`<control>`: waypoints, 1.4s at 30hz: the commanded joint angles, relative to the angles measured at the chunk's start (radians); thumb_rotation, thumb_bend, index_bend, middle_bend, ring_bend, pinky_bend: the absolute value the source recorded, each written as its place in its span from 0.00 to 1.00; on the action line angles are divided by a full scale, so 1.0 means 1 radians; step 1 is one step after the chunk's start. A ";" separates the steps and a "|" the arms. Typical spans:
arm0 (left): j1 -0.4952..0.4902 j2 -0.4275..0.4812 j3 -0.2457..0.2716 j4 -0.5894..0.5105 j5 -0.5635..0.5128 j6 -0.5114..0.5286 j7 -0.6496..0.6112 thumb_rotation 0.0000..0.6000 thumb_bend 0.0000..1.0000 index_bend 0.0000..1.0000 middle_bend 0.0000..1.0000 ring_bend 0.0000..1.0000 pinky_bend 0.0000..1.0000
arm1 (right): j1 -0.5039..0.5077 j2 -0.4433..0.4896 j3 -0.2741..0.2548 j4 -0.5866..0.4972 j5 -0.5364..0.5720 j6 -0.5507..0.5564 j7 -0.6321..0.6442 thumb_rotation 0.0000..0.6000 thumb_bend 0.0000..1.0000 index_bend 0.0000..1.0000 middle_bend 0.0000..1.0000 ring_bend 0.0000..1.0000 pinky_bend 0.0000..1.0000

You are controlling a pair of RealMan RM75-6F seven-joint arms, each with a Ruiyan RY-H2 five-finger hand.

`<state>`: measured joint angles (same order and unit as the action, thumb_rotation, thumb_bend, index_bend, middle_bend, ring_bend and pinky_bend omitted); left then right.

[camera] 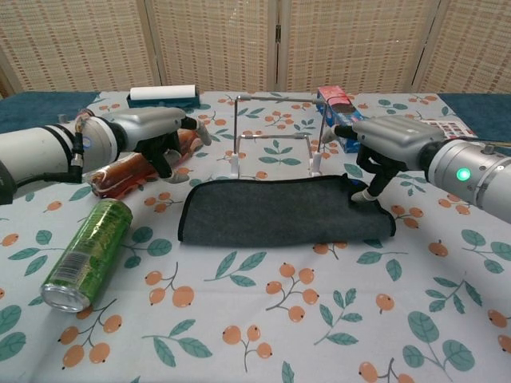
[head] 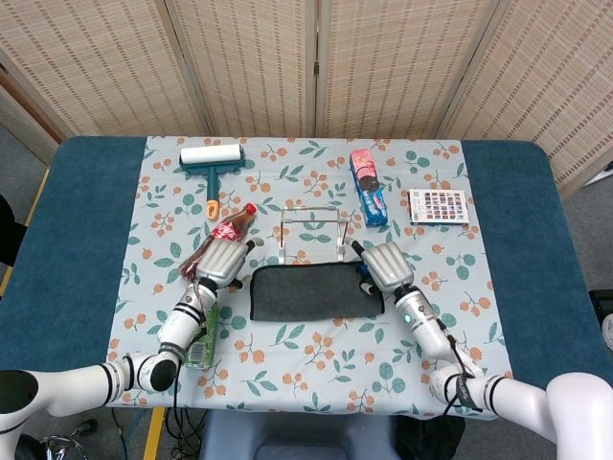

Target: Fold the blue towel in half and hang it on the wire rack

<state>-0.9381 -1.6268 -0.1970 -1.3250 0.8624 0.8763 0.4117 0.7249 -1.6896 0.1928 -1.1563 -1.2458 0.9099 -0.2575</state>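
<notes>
The towel lies folded in half on the flowered cloth, its dark grey side up, just in front of the wire rack. The rack stands upright and bare. My left hand hovers off the towel's left end, over the cola bottle, with its fingers apart and nothing in it. At the towel's far right corner my right hand has its thumb spread away, and its fingertips touch the cloth. A sliver of blue shows under that hand.
A cola bottle lies beneath my left hand, with a green can on its side nearer me. A lint roller sits at the back left. Back right hold a cookie box and a colour card.
</notes>
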 commanded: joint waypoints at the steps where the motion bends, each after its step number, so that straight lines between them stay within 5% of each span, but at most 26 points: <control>1: 0.016 0.020 0.002 -0.037 0.002 0.023 0.008 1.00 0.29 0.20 0.86 0.84 1.00 | -0.008 0.017 0.004 -0.024 -0.005 0.020 0.014 1.00 0.12 0.08 0.88 0.88 1.00; 17: 0.150 0.165 0.027 -0.227 0.117 0.218 -0.020 1.00 0.29 0.22 0.72 0.67 1.00 | -0.098 0.197 -0.032 -0.172 -0.116 0.182 0.092 1.00 0.13 0.11 0.83 0.86 1.00; 22: 0.190 0.205 0.035 -0.269 0.147 0.265 -0.028 1.00 0.29 0.24 0.69 0.60 0.98 | -0.122 0.250 -0.065 -0.188 -0.186 0.223 0.142 1.00 0.22 0.24 0.82 0.85 1.00; 26: 0.224 0.236 0.043 -0.303 0.183 0.305 -0.032 1.00 0.29 0.26 0.65 0.55 0.87 | -0.127 0.279 -0.122 -0.184 -0.270 0.227 0.173 1.00 0.23 0.31 0.82 0.85 1.00; 31: 0.268 0.267 0.061 -0.336 0.243 0.358 -0.044 1.00 0.29 0.26 0.62 0.52 0.82 | -0.124 0.277 -0.178 -0.124 -0.356 0.231 0.183 1.00 0.22 0.34 0.82 0.85 1.00; 42: 0.344 0.309 0.081 -0.390 0.311 0.415 -0.079 1.00 0.29 0.26 0.61 0.51 0.77 | -0.076 0.160 -0.211 0.138 -0.431 0.202 0.255 1.00 0.16 0.36 0.84 0.86 1.00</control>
<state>-0.5968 -1.3203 -0.1172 -1.7129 1.1712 1.2890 0.3345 0.6336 -1.4959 -0.0090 -1.0633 -1.6568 1.1188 -0.0233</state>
